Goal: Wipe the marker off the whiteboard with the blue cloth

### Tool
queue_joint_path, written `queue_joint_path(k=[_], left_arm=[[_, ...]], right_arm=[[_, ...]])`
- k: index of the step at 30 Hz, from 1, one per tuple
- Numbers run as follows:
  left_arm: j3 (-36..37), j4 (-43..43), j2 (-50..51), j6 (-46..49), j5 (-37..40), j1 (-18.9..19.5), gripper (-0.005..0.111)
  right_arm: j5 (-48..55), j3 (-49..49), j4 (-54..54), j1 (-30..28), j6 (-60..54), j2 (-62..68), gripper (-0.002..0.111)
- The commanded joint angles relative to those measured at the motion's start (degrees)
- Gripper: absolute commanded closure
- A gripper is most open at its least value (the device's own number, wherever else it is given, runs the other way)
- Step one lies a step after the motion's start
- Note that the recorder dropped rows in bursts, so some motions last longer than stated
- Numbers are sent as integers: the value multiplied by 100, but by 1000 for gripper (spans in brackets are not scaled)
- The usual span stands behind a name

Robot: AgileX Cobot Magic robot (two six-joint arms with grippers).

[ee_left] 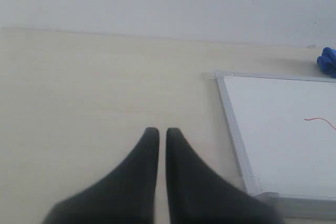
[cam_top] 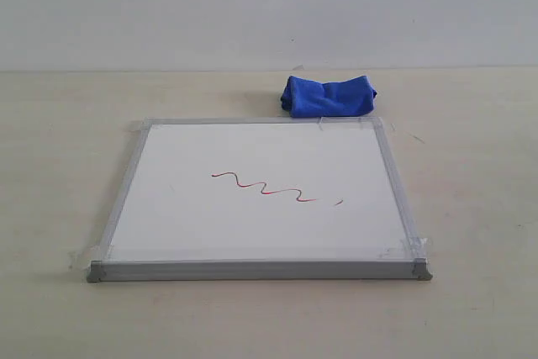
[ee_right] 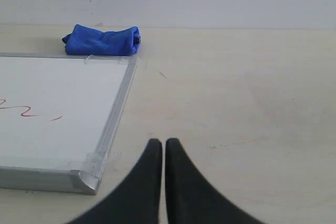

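The whiteboard (cam_top: 252, 233) lies flat on the table, grey-framed, taped at its corners. A red wavy marker line (cam_top: 265, 187) with a short dash crosses its middle. The blue cloth (cam_top: 329, 95) sits bunched on the table just behind the board's far right corner. Neither gripper shows in the exterior view. In the left wrist view my left gripper (ee_left: 158, 132) is shut and empty, over bare table beside the whiteboard (ee_left: 273, 124); the blue cloth (ee_left: 328, 61) peeks in at the edge. My right gripper (ee_right: 159, 143) is shut and empty too, beside the whiteboard (ee_right: 58, 114), with the blue cloth (ee_right: 103, 40) far beyond.
The beige table (cam_top: 471, 166) runs back to a pale wall (cam_top: 252, 6). Clear tape (cam_top: 402, 250) holds the board's corners to the table.
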Motion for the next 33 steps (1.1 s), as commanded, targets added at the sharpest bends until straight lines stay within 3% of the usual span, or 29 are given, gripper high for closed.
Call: queue_joint_path(k=[1,4,11,19,24,28,33], left_arm=[[-12,19,-17,12,-65,7,102],[-12,19,-17,12,-65,7,102],[-12,19,-17,12,-65,7,102],[-12,19,-17,12,-65,7,102],[-12,19,-17,12,-65,7,102],[-12,19,-17,12,-65,7,102],[-12,19,-17,12,-65,7,102]], right_arm=[[-20,28,-16,19,-12,-31,108],[-42,28,-43,19,-31,-31,108],[-1532,28,-400,19,-31,-31,108],[-1681,28,-400,19,-10,-31,108],[-3284,28,-132,19,795,-31,108],[-2381,-656,-132,19,399,217,108],[-1313,-1935,-132,19,23,1438,108]])
